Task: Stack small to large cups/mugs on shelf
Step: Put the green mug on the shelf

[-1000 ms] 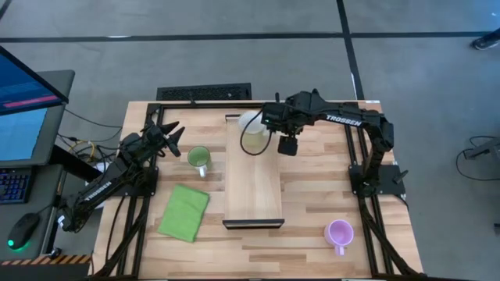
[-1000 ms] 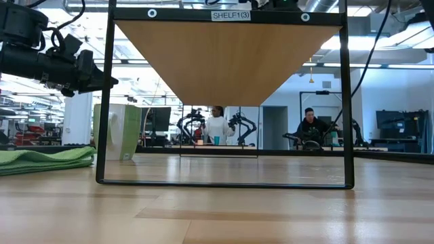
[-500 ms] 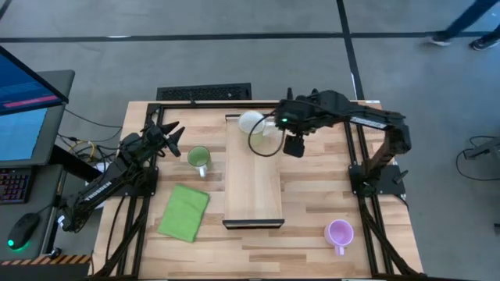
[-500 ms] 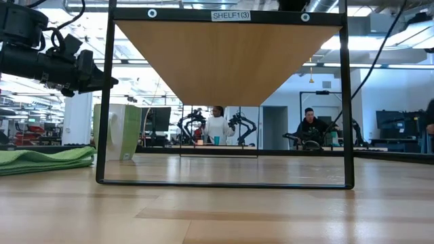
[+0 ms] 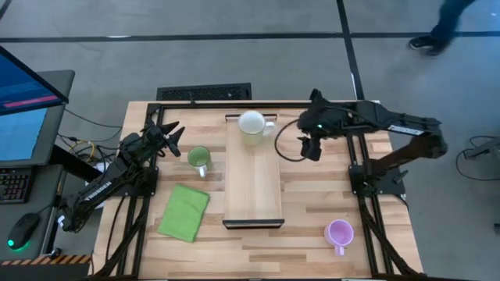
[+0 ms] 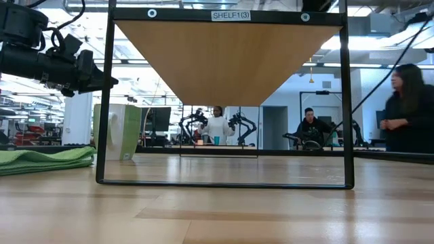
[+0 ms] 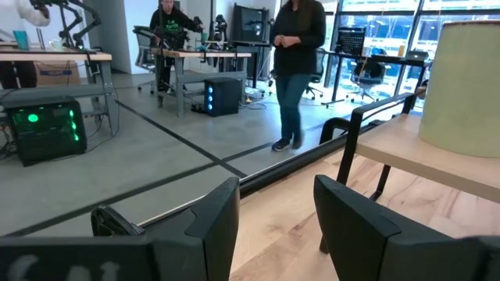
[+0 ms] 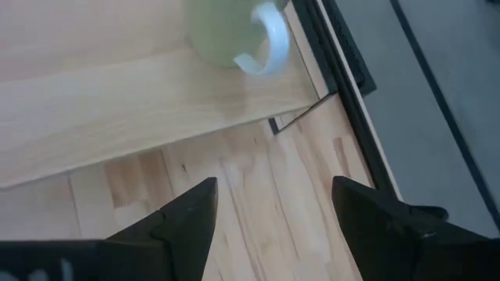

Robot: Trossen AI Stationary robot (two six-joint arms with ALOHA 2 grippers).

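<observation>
You see the white mug (image 5: 251,124) standing upright at the far end of the shelf (image 5: 253,187), its handle pointing right toward the right gripper (image 5: 309,147), which hovers just beside the shelf's right edge with jaws wide and empty. The light green mug (image 5: 198,158) sits on the tabletop left of the shelf, near the left gripper (image 5: 173,130), whose fingers are likewise spread with nothing between them; that arm reaches in low from the near left. The light purple mug (image 5: 339,233) waits at the near right, well apart from both. Expect each mug to be rigid, glazed, probably slick and breakable: take it across the rim wall, not the handle. The right arm stretches in from the right, wrist angled down
</observation>
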